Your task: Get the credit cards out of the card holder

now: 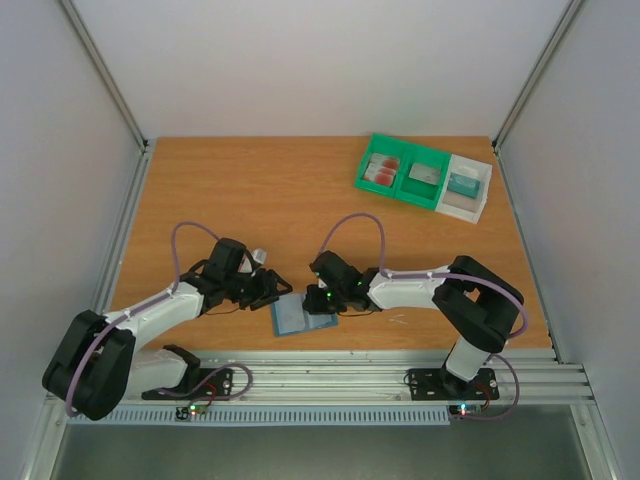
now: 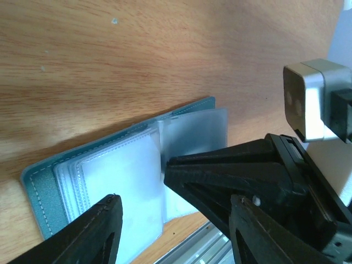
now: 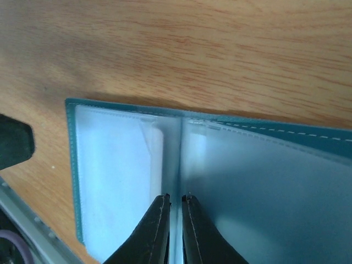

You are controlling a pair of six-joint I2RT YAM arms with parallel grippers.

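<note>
While the holder [image 1: 293, 316] lies spread open on the table [image 1: 250, 200] near its front edge, between the two arms, the right gripper [image 3: 175, 217] has its fingers drawn almost together at the spine. It appears to be nipping one clear sleeve leaf, likely to turn it up and bare the pockets. The left gripper [image 2: 173, 220] hangs over the other half with jaws apart and nothing between them, seemingly placed to steady the cover or pick out a card. A pale round-cornered shape in one sleeve may be a card, though the glare leaves that uncertain. Red cards [image 1: 381, 168] lie close together in the left compartment of the green tray [image 1: 398, 193] at the far right, evidently the drop-off point. No brand, label or writing can be read anywhere.
</note>
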